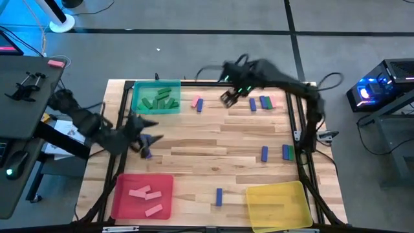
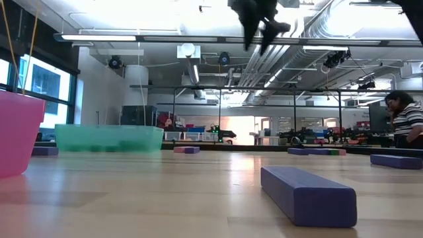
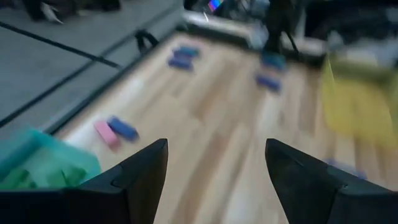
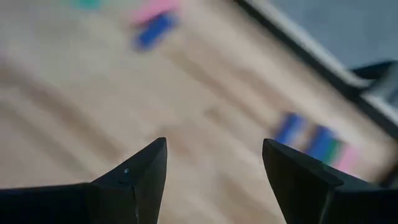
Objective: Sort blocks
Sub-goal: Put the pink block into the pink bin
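The blocks are small bars spread over the wooden table. Green ones lie in the green tray (image 1: 155, 97) and pink ones in the red tray (image 1: 142, 196). A pink and blue pair (image 1: 196, 103) lies loose at the far side, and a blue, green and pink group (image 1: 262, 102) lies to its right. My left gripper (image 1: 145, 139) hangs open in the air at the table's left, with a blue block (image 1: 147, 154) on the table by it. My right gripper (image 1: 228, 97) is open above the far side, between the pair and the group. Both wrist views show nothing between the fingers.
A yellow tray (image 1: 278, 204) sits at the near right corner. Loose blue blocks lie at the near middle (image 1: 219, 197) and right of centre (image 1: 264, 153). A blue and green pair (image 1: 286, 152) lies beside the latter. A black frame (image 1: 126, 110) edges the table. A person (image 2: 406, 119) sits beyond it.
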Controlling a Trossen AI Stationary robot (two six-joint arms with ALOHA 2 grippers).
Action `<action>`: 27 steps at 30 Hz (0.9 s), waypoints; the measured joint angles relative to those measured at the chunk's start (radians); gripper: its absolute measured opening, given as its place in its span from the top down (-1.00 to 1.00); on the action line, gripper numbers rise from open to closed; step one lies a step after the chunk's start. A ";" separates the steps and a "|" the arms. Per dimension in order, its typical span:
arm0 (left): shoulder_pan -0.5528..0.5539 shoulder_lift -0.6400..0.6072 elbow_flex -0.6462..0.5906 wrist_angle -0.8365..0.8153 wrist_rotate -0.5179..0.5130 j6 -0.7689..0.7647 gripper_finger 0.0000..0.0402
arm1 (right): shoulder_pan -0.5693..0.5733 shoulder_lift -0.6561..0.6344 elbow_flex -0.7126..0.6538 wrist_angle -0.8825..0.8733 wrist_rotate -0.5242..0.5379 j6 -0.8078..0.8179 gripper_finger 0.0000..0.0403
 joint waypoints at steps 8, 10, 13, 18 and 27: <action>0.324 0.040 0.000 0.319 0.033 0.274 -0.28 | -0.391 -0.253 -0.576 0.269 -0.048 -0.078 -0.17; 0.411 0.057 0.000 0.368 0.089 0.315 -0.28 | -0.487 -0.301 -0.716 0.354 -0.092 -0.078 -0.17; 0.559 0.081 0.000 0.418 0.220 0.395 -0.28 | -0.597 -0.329 -0.877 0.437 -0.160 -0.059 -0.17; 0.856 0.145 0.000 0.619 0.604 0.525 -0.28 | -0.679 -0.336 -0.987 0.508 -0.156 -0.021 -0.17; 1.185 0.289 0.000 0.895 1.058 0.528 -0.28 | -0.692 -0.322 -1.022 0.528 0.006 0.198 -0.13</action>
